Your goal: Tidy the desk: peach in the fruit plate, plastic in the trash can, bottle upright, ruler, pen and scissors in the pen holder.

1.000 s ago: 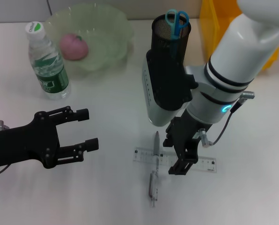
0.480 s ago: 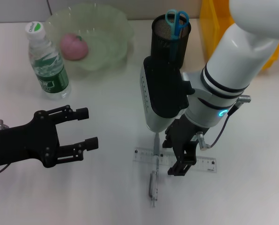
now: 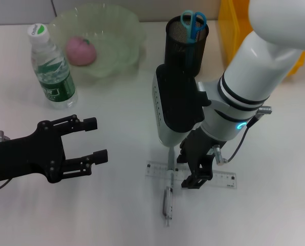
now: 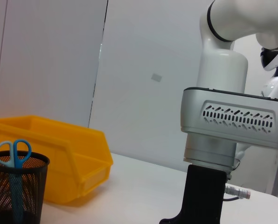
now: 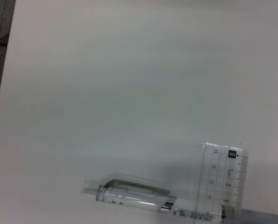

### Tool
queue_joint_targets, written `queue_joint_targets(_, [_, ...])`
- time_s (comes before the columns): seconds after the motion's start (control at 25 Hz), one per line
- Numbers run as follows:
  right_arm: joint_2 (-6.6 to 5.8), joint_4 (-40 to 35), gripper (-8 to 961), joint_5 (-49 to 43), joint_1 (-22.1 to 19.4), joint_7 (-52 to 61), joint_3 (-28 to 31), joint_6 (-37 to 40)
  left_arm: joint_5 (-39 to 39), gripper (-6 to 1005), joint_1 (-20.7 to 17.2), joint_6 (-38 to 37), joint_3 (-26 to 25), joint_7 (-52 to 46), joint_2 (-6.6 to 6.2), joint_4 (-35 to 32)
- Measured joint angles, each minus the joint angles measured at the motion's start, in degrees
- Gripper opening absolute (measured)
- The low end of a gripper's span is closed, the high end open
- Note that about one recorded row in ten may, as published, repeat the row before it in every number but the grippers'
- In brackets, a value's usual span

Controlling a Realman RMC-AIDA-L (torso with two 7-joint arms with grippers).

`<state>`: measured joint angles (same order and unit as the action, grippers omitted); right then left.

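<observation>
On the white desk (image 3: 116, 102), our right arm reaches down over the clear ruler (image 3: 224, 180), which lies flat some way back from the front edge with the pen (image 3: 168, 197) laid across its left end. The right gripper (image 3: 196, 171) hangs directly above the ruler, its black fingers (image 3: 192, 183) a little apart and closed on nothing we can see; whether they touch the ruler we cannot tell. The right wrist view shows the pen (image 5: 129, 198) and the numbered end of the ruler (image 5: 220, 179) crossing on bare desk.

Our left arm rests low at the left side of the desk, well apart from the work, the left gripper (image 3: 86, 141) with its fingers spread wide and empty.

At the back right stands the yellow trash can (image 3: 232, 31); what is inside it we cannot see. The pale green fruit plate (image 3: 119, 31) sits at the back left with the pink peach (image 3: 81, 50) in it. Just beside the plate, the bottle (image 3: 52, 69) stands upright, green label facing us. The black mesh pen holder (image 3: 186, 43) stands between plate and bin, the blue-handled scissors (image 3: 193, 23) upright inside it; the left wrist view shows the holder (image 4: 15, 191) and scissors (image 4: 12, 156) in front of the bin (image 4: 59, 154).
</observation>
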<state>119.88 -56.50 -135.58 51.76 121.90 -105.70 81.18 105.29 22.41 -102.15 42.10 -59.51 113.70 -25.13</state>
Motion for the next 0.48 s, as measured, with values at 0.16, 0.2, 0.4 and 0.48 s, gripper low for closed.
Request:
queue_joint_targets(0.16, [0.0,0.0,556,0.1,-0.1,0.2,-0.1,-0.1,0.0,774,0.0,0.0,0.0,0.0,0.05,0.0])
queue_joint_targets(0.2, [0.0,0.0,555,0.1,-0.1,0.3,-0.1,-0.1,0.0,774,0.0,0.0,0.0,0.0,0.07,0.0])
queue_joint_targets(0.4, [0.0,0.0,553,0.3,-0.2,0.5,-1.0,-0.7,0.0,774,-0.1,0.0,0.0,0.0,0.11,0.0])
queue_joint_targets(0.48, [0.0,0.1,552,0.4,-0.2,0.5,-1.3,-0.9,0.0,774,-0.1,0.0,0.0,0.0,0.12,0.0])
